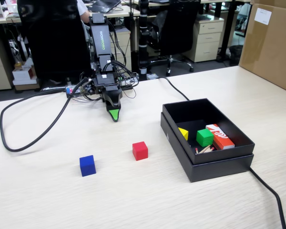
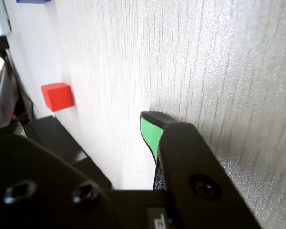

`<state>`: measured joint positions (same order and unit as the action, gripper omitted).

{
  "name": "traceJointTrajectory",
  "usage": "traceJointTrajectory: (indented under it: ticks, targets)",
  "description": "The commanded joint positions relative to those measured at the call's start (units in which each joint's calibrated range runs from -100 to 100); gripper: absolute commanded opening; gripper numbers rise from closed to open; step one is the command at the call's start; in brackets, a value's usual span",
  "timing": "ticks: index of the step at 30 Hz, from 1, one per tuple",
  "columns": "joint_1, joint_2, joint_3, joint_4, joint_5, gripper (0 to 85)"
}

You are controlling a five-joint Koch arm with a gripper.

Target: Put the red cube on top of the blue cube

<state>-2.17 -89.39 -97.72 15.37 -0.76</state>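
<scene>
One small solid red cube (image 1: pixel 140 150) and one small solid blue cube (image 1: pixel 87 165) sit apart on the pale wood-grain table (image 1: pixel 133 200) — neither held. The black, green-tipped gripper (image 1: pixel 114 115) rests behind them, tip down; whether its jaws are spread or pressed together, I cannot tell.

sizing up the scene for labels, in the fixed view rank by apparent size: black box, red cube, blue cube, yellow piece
1. black box, by far the largest.
2. red cube and blue cube: they look alike, so no ranking between them.
3. yellow piece, smallest, though it sits farther back and partly behind the box wall, so this is unsure.
</scene>
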Motion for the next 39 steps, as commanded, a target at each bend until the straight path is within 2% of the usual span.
traceJointTrajectory:
  ticks: [1,32,39]
  targets:
    - [0.0,0.06,-0.29,-0.21,-0.1,48.3]
    - [-0.05,0.06,-0.29,-0.21,-0.15,48.8]
    - [1.71,-0.52,0.71,-1.59,-0.24,48.1]
